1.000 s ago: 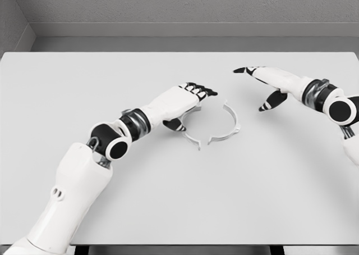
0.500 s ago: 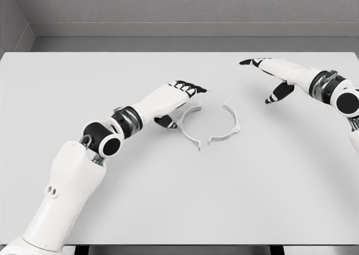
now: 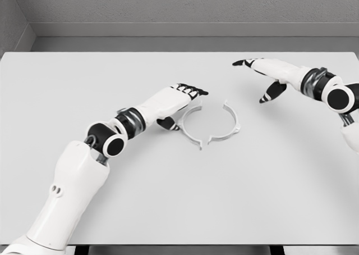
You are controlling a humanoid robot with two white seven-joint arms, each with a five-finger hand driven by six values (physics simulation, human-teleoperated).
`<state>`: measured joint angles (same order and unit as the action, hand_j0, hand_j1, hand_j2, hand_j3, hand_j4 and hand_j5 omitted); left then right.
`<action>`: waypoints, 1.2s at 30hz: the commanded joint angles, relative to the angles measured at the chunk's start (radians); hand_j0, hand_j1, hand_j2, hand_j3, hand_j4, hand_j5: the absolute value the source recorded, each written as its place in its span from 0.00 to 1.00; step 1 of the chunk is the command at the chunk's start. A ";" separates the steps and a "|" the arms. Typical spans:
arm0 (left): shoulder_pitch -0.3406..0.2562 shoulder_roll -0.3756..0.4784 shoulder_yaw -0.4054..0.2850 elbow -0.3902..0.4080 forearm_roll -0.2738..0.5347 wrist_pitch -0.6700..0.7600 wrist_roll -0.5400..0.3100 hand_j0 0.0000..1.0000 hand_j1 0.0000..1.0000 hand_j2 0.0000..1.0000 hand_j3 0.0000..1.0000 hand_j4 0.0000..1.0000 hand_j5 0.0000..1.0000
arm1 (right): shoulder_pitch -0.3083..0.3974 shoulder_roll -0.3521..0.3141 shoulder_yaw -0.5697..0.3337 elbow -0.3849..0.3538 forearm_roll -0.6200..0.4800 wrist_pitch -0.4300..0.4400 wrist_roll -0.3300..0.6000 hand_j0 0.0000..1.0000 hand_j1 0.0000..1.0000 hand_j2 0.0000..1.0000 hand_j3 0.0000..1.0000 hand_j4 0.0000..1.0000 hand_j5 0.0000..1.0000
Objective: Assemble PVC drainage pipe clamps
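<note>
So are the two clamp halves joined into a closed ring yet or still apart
Apart. The left clamp half and right clamp half lie flat on the table, gaps showing between their ends at both front and back.

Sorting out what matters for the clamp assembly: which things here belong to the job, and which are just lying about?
Belongs to the job:
left clamp half
right clamp half
left hand
right hand

Lying about:
nothing else shows on the table

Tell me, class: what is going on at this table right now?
Two curved clamp halves lie on the white table, facing each other as a ring, apart at the far ends. The left hand hovers open beside the left half, gripping nothing. The right hand is open, away to the right.
</note>
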<state>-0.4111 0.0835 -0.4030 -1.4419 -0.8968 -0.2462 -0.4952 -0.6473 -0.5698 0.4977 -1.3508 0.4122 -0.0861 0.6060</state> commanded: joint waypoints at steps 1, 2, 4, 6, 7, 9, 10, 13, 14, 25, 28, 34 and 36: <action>0.000 -0.013 -0.004 0.000 0.004 0.001 0.001 1.00 1.00 1.00 1.00 1.00 1.00 | -0.002 0.016 0.004 0.041 -0.001 0.000 0.000 1.00 1.00 1.00 1.00 1.00 1.00; 0.002 -0.013 -0.004 0.000 0.004 0.001 0.001 1.00 1.00 1.00 1.00 1.00 1.00 | -0.003 0.016 0.004 0.045 -0.001 0.000 0.000 1.00 1.00 1.00 1.00 1.00 1.00; 0.003 -0.013 -0.004 0.000 0.004 0.001 0.001 1.00 1.00 1.00 1.00 1.00 1.00 | -0.003 0.014 0.002 0.048 -0.001 0.000 -0.002 1.00 1.00 1.00 1.00 1.00 1.00; 0.003 -0.014 -0.005 0.000 0.004 0.001 0.001 1.00 1.00 1.00 1.00 1.00 1.00 | -0.003 0.008 0.001 0.048 -0.001 0.000 -0.002 1.00 1.00 1.00 1.00 1.00 1.00; 0.003 -0.016 -0.007 0.000 0.002 0.002 0.001 1.00 1.00 1.00 1.00 1.00 1.00 | -0.003 0.007 0.001 0.048 -0.001 0.000 -0.002 1.00 1.00 1.00 1.00 1.00 1.00; 0.002 -0.028 -0.010 0.000 0.001 0.002 0.001 1.00 1.00 1.00 1.00 1.00 1.00 | -0.003 -0.002 0.001 0.045 -0.003 0.000 -0.002 1.00 1.00 1.00 1.00 1.00 1.00; 0.002 -0.030 -0.010 0.001 0.001 0.002 0.001 1.00 1.00 1.00 1.00 1.00 1.00 | -0.003 -0.004 0.001 0.045 -0.003 0.000 -0.002 1.00 1.00 1.00 1.00 1.00 1.00; -0.002 -0.037 -0.011 0.006 -0.001 0.004 0.001 1.00 1.00 1.00 1.00 1.00 1.00 | -0.003 -0.005 0.002 0.044 -0.003 0.000 0.000 1.00 1.00 1.00 1.00 1.00 1.00; -0.002 -0.039 -0.011 0.017 0.001 0.002 0.001 1.00 1.00 1.00 1.00 1.00 1.00 | -0.003 -0.005 0.002 0.042 -0.003 0.000 0.000 1.00 1.00 1.00 1.00 1.00 1.00; -0.015 -0.041 -0.004 0.026 0.002 0.002 -0.002 1.00 1.00 1.00 1.00 1.00 1.00 | -0.002 -0.019 0.002 0.044 -0.004 0.000 0.000 1.00 1.00 1.00 1.00 1.00 1.00; -0.020 -0.016 0.035 0.017 0.016 0.001 -0.002 1.00 1.00 1.00 1.00 1.00 1.00 | -0.002 -0.019 0.002 0.042 -0.004 0.000 0.000 1.00 1.00 1.00 1.00 1.00 1.00; 0.012 0.128 0.147 -0.097 0.101 -0.011 -0.002 1.00 1.00 1.00 1.00 1.00 1.00 | -0.003 -0.013 0.012 0.045 -0.004 0.000 0.000 1.00 1.00 1.00 1.00 1.00 1.00; 0.011 0.156 0.164 -0.106 0.127 -0.011 -0.003 1.00 1.00 1.00 1.00 1.00 1.00 | -0.009 -0.005 0.013 0.055 -0.006 0.000 0.000 1.00 1.00 1.00 1.00 1.00 1.00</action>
<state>-0.4004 0.2043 -0.2704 -1.5278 -0.8007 -0.2572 -0.4984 -0.6596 -0.5782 0.5080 -1.2992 0.4095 -0.0861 0.6062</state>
